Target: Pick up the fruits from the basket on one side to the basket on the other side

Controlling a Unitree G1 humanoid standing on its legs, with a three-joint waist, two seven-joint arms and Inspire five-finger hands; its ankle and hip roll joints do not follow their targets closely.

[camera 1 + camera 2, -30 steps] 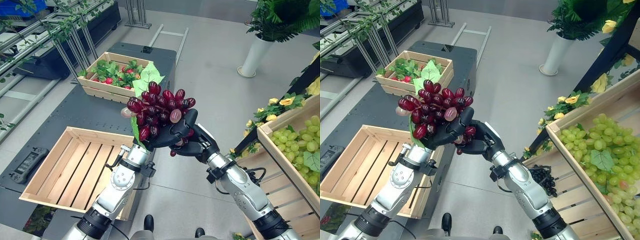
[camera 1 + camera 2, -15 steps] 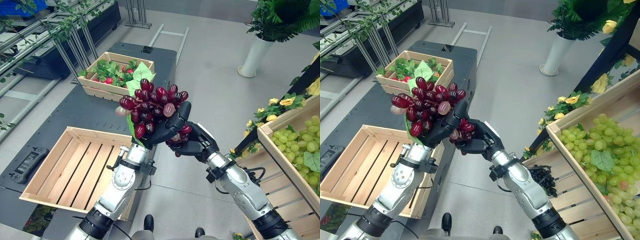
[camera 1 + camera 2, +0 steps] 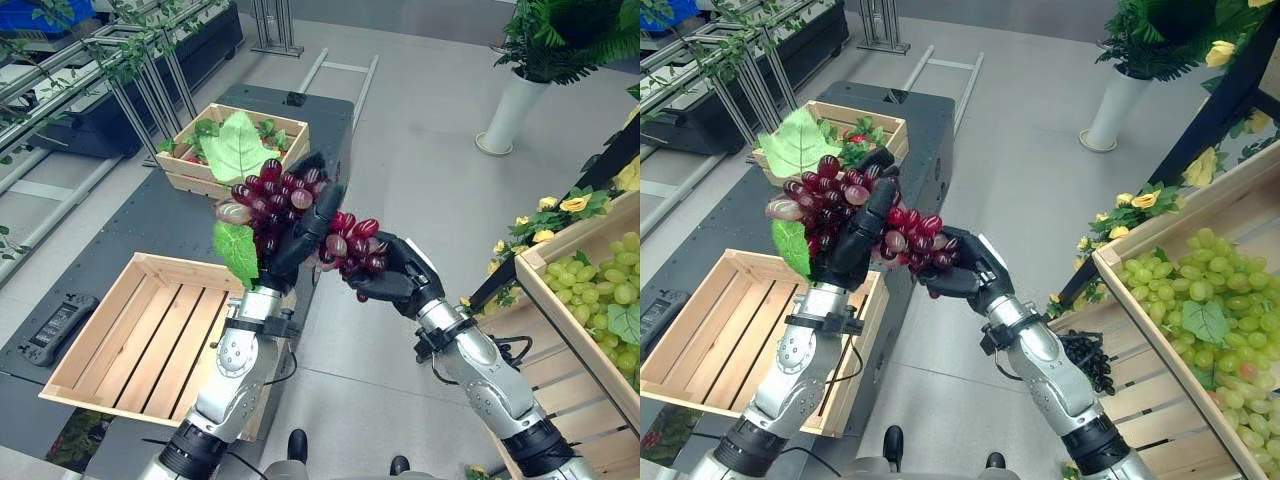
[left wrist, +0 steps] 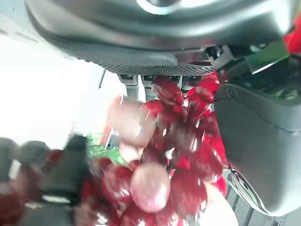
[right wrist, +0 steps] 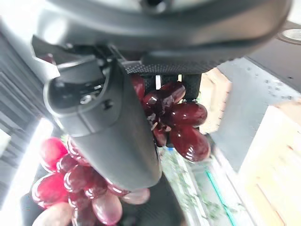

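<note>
Red grape bunch (image 3: 290, 205) is held in mid-air between both hands, above the gap beside the empty wooden crate (image 3: 150, 335). The left hand (image 3: 300, 235) wraps its fingers around the main cluster; the right hand (image 3: 395, 280) curls around the trailing end. The bunch likely handles as light, floppy and smooth; support it from beneath near the stem. The crate rests on a dark surface (image 3: 170, 225); a green-grape crate (image 3: 1200, 300) stands to the right, over grey floor (image 3: 420, 180).
</note>
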